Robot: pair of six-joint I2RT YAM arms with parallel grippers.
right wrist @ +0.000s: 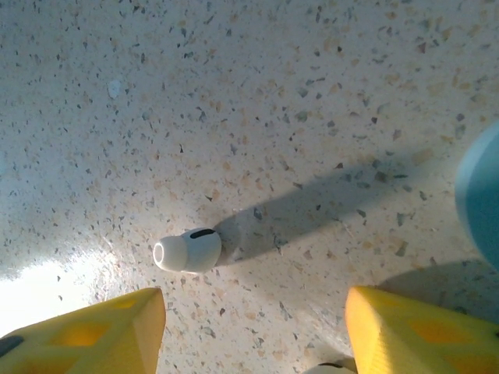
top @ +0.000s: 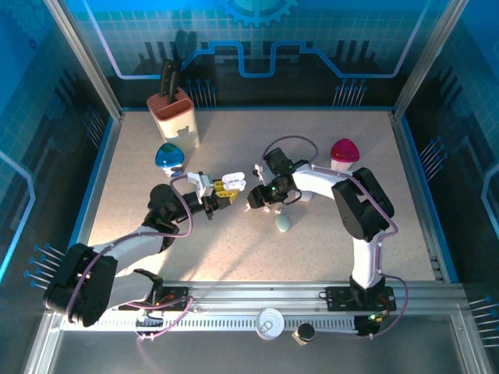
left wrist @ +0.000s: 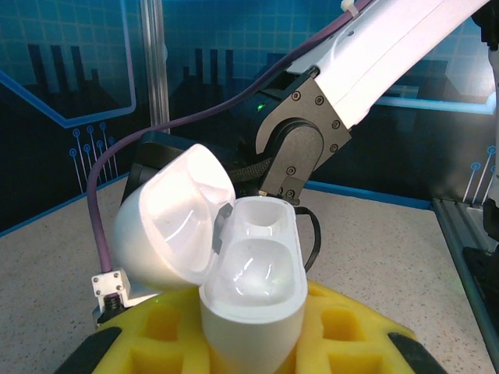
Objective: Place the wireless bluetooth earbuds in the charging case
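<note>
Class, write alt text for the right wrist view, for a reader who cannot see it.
A small white earbud lies on a speckled table. Two yellow fingers of the open right end effector sit at the bottom edge, apart from it.

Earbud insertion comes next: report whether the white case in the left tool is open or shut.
Open: the glossy white plastic charging case has its rounded lid swung back, baring its inner wells.

bare table (right wrist: 234,93) around earbud (right wrist: 187,252), teal case (right wrist: 482,202) beside
</note>
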